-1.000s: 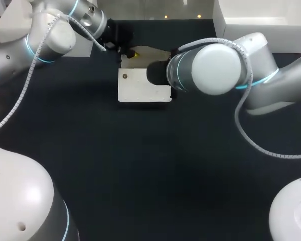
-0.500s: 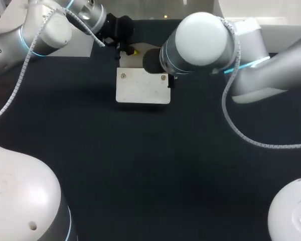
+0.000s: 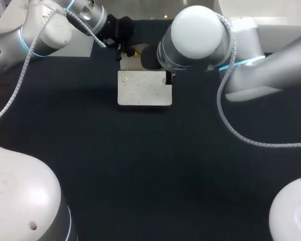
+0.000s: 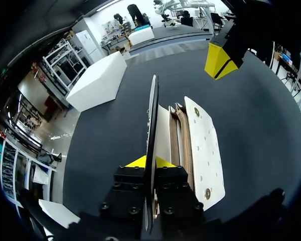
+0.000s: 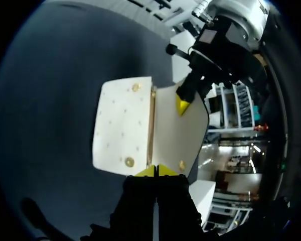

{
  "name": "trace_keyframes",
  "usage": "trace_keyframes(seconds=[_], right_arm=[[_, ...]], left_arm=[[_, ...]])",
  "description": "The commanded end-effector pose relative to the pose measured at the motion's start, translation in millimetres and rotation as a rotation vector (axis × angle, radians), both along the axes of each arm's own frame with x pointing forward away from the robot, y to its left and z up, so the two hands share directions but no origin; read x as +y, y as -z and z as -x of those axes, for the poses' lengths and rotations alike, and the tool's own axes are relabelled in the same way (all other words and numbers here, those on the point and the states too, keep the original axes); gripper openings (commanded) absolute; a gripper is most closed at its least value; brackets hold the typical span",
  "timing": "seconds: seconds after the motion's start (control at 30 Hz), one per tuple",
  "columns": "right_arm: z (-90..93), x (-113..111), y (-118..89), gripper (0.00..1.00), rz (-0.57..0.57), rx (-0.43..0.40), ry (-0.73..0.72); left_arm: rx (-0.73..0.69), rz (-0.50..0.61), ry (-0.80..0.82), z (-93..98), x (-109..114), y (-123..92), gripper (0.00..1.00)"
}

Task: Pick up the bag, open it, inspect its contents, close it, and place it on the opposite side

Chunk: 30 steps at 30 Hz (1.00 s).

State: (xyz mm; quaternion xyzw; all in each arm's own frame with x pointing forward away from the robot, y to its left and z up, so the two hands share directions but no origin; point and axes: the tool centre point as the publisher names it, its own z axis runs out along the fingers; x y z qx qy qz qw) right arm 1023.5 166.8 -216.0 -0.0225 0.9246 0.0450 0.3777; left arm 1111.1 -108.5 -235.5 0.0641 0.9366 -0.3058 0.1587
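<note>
The left pincer (image 4: 149, 161) was clamped on the bag's opened flap (image 4: 153, 115), which ran edge-on between its yellow tips in its own wrist view. The right pincer (image 5: 155, 170) was closed almost together on the rim of the cream bag (image 3: 144, 88), near where the flap joined the body. The bag sat between the two arms at the far middle of the dark worktop (image 3: 140, 165). Whether it rested there or hung just above could not be told. Gold studs (image 5: 129, 161) dotted its front.
</note>
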Motion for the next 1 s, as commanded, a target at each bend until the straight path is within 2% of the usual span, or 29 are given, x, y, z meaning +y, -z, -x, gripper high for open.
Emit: trace_keyframes(seconds=[0.03,0.37,0.73,1.0], right_arm=[[-16.4,9.4,5.7,0.00,0.009,0.019,0.006],[-30.2,14.3,18.6,0.00,0.003,0.024,0.000],[-42.6,9.6,22.6,0.00,0.014,-0.038,0.023],[-45.9,12.6,27.6,0.00,0.016,-0.044,0.016]], left_arm=[[0.012,-0.006,-0.007,-0.5,0.0,-7.6,0.00],[0.050,0.020,-0.009,2.0,-1.4,-21.9,0.00],[0.100,0.037,0.009,3.1,2.0,-26.5,0.00],[0.152,0.049,0.015,4.3,0.4,-29.8,0.00]])
